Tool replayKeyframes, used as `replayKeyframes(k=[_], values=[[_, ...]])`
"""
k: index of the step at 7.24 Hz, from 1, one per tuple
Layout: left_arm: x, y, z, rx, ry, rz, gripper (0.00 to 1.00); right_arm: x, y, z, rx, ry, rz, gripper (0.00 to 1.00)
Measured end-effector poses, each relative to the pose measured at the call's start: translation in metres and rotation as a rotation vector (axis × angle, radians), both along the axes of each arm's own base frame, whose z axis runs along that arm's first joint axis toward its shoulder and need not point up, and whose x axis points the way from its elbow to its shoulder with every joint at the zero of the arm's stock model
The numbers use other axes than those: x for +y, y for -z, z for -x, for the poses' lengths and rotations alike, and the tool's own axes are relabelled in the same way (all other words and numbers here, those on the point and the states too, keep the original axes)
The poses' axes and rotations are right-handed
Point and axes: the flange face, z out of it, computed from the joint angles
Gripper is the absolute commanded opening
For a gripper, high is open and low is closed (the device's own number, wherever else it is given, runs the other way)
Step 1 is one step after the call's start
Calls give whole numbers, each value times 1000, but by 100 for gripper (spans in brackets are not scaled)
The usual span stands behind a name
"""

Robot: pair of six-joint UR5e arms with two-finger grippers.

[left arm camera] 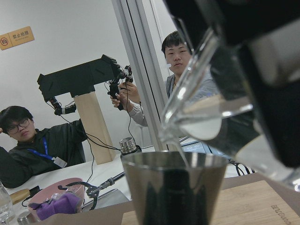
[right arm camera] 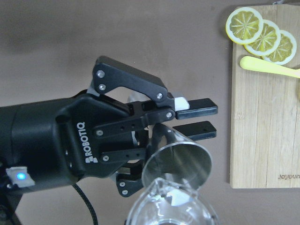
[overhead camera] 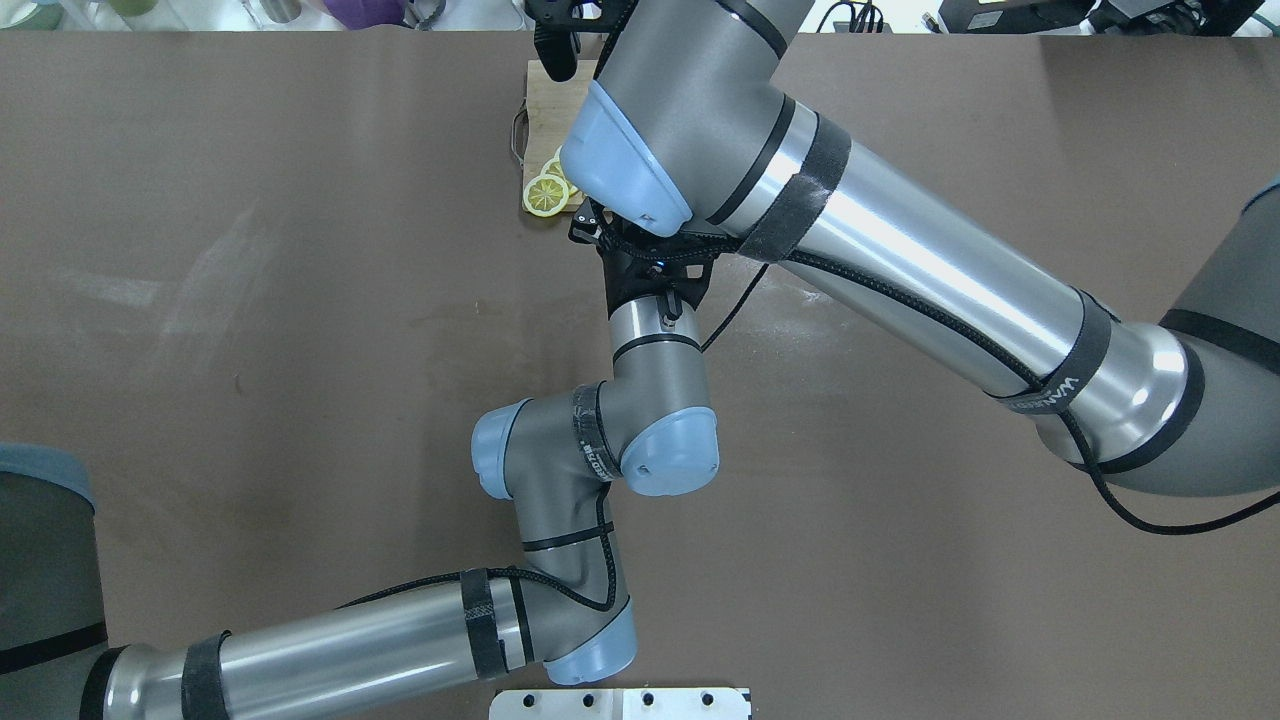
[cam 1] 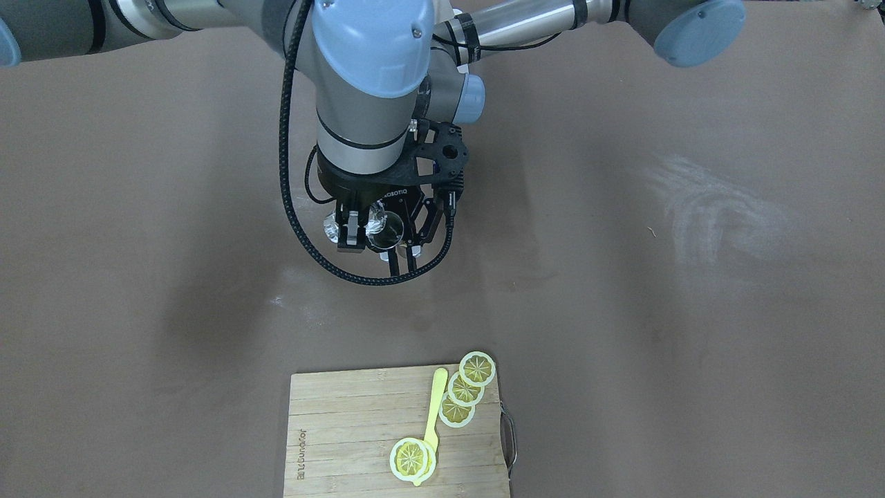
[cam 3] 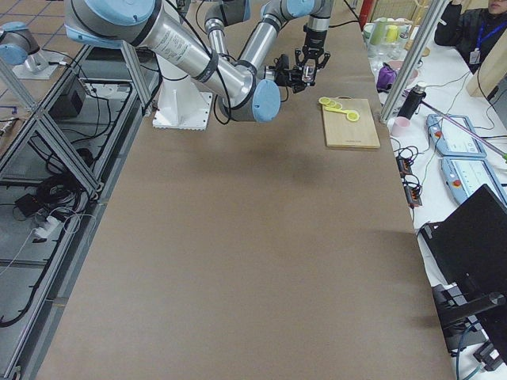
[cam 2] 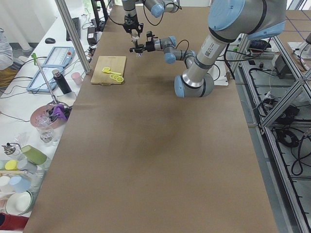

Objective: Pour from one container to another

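Entry one: we are logging the left gripper [right arm camera: 197, 118], lying level above the table [cam 1: 691, 311], its two fingers drawn in on the narrow lower body of a steel cup [right arm camera: 180, 164]. The cup is standing upright between them, its wide rim opening upward. Entry two: we are logging the right gripper [cam 1: 359, 229], pointing down from overhead and pinching a clear glass pitcher [right arm camera: 168, 211]. One finger is crossing the glass on the operators' side; the other we cannot make out behind it. The pitcher is tipping spout-first toward the cup, coming in across the outer side of one left finger rather than from the fingertip end, and its lip is hanging just over the cup's rim. Water [left arm camera: 201, 124] is lying in the lowered spout side. Entry three, clearances: bare brown table is spreading wide to either outer side of both pairs of fingers. Beyond the left fingertips, down on the table, a wooden cutting board [cam 1: 346, 415] is presenting its near edge, with a band of bare surface between; it is sitting near the operators' edge of the table. On it we are counting three overlapping lemon slices [cam 1: 464, 389], a yellow spoon [cam 1: 435, 401] and a fourth slice [cam 1: 411, 458] at the spoon's end.
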Motion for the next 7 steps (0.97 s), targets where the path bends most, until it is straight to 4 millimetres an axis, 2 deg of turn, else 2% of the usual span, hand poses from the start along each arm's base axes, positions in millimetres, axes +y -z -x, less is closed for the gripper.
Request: replayKeyframes(k=[4, 7], values=[[0, 1, 1, 4, 1, -1, 0, -1, -11, -5, -6, 4, -2, 0], [0, 2, 1, 5, 0, -1, 0, -10, -21, -29, -49, -2, 4, 0]])
